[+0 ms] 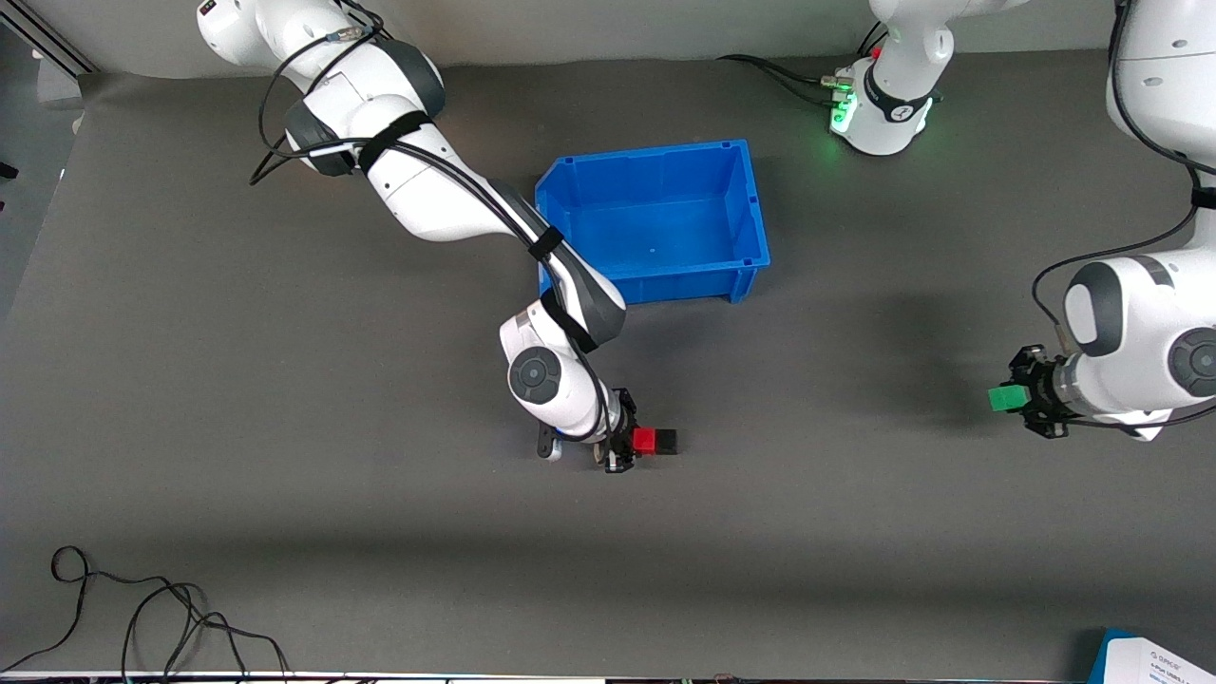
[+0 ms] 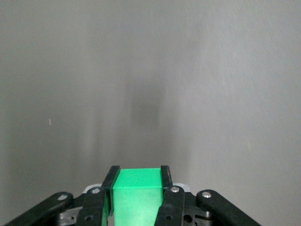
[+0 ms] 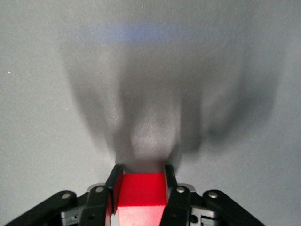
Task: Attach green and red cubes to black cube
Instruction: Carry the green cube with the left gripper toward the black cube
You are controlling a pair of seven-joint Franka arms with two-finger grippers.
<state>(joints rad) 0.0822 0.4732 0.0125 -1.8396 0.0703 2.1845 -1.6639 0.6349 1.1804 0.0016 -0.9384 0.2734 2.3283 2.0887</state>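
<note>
My right gripper is shut on the red cube, low over the mat, nearer to the front camera than the blue bin. The black cube touches the red cube's side that faces the left arm's end. In the right wrist view my right gripper pinches the red cube between both fingers; the black cube does not show clearly there. My left gripper is shut on the green cube, held in the air over the left arm's end of the mat. It also shows in the left wrist view, with the green cube between its fingers.
An open blue bin stands on the grey mat, farther from the front camera than the cubes. A loose black cable lies near the front edge at the right arm's end. A blue-and-white box corner sits at the front edge by the left arm's end.
</note>
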